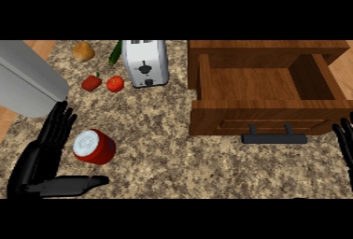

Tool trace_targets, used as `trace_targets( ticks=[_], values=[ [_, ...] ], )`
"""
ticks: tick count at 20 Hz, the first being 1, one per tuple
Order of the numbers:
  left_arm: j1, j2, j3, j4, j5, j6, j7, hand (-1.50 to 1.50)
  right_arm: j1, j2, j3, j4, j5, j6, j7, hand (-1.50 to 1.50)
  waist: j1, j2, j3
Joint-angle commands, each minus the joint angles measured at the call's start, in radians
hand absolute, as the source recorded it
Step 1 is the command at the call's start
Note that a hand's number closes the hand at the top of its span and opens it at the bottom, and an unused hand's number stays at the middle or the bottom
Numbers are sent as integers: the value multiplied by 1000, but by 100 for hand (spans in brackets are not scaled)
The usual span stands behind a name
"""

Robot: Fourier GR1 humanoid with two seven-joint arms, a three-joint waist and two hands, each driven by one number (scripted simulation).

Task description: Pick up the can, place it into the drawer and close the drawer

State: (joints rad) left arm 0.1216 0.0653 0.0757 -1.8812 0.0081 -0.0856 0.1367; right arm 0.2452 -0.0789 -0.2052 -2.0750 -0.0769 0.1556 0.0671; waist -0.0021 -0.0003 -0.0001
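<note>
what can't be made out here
- Right hand: head view, cut off by the right edge; only fingers show.
- Green vegetable: mostly hidden behind the toaster.
- Can: its far side is hidden by its own body; label unreadable.
- Drawer: inside of the front wall hidden by the wall itself.
- Left hand: palm faces away.

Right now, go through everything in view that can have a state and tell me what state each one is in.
Drawer: pulled open, nothing inside.
Can: upright on the counter, beside the left hand, not held.
Left hand: open, fingers straight.
Right hand: at the right edge, only fingers showing, holding nothing.
Toaster: nothing showing in its slots.
</note>
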Motion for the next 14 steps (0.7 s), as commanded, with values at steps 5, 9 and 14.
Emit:
trace_targets(
  ticks=[5, 9, 14],
  values=[
    [-34, 36, 76, 205, 6, -42, -162, -150, 25, 23, 1, -3, 20, 25, -9, -150, -1, 0, 0],
    [21, 7, 68, 213, -12, -30, -216, -150, 26, 30, 6, -49, 19, 36, 12, -150, 0, 0, 0],
    [-8, 8, 68, 297, -49, -2, -246, -150, -90, 7, -15, 7, 25, 5, 79, -150, 3, 0, 0]
  ],
)
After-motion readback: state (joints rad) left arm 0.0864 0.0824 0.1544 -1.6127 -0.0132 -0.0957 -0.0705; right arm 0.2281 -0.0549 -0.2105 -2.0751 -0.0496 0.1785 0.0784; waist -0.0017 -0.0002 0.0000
